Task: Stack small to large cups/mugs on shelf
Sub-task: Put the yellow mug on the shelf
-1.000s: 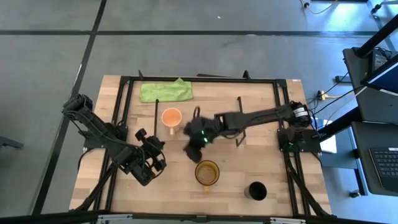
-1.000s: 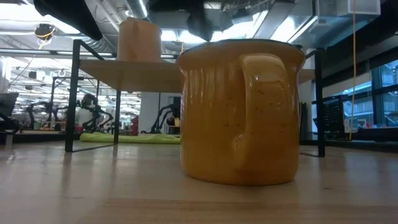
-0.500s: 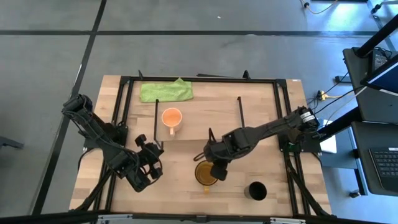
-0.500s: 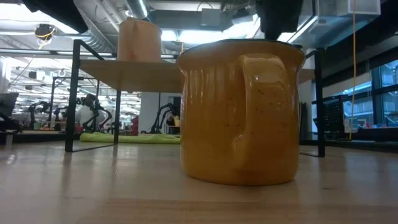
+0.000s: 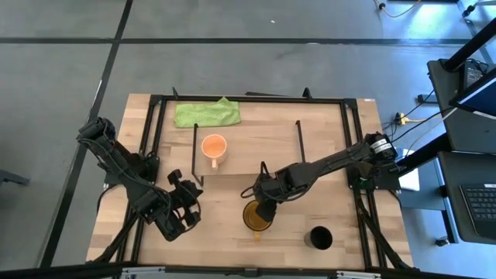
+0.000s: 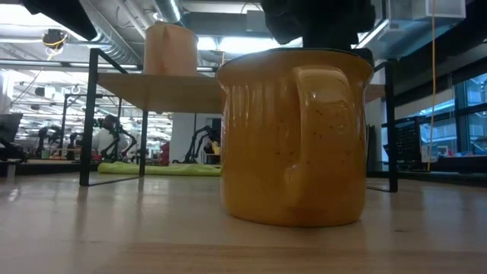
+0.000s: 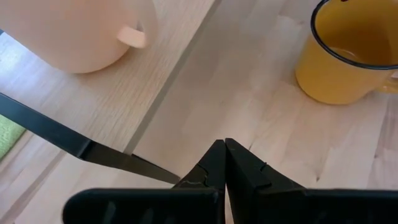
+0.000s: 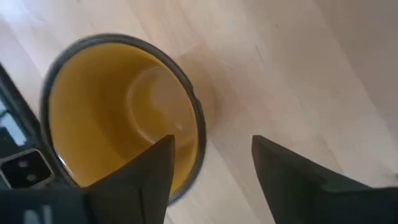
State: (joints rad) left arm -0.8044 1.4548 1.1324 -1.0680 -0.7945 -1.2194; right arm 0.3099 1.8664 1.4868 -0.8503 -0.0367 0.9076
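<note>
The small light-orange mug stands upright on the light-wood shelf. The olive-yellow mug stands on the table nearer the front, its handle toward the near edge. The black cup stands near the front right. My right gripper hovers open just above the yellow mug. One finger is over its hollow and the other is outside the rim; I see no touch. My left gripper is shut and holds nothing, left of the yellow mug.
A green cloth lies at the table's far edge behind the shelf. The shelf's thin black legs stand on the table. A black frame runs around the tabletop. Bare wood lies between the yellow mug and the black cup.
My right gripper has swung from beside the orange mug on the shelf toward the table's near edge and now hangs over the yellow mug's rim. My left gripper has drifted a little toward the near left. No mug has moved.
</note>
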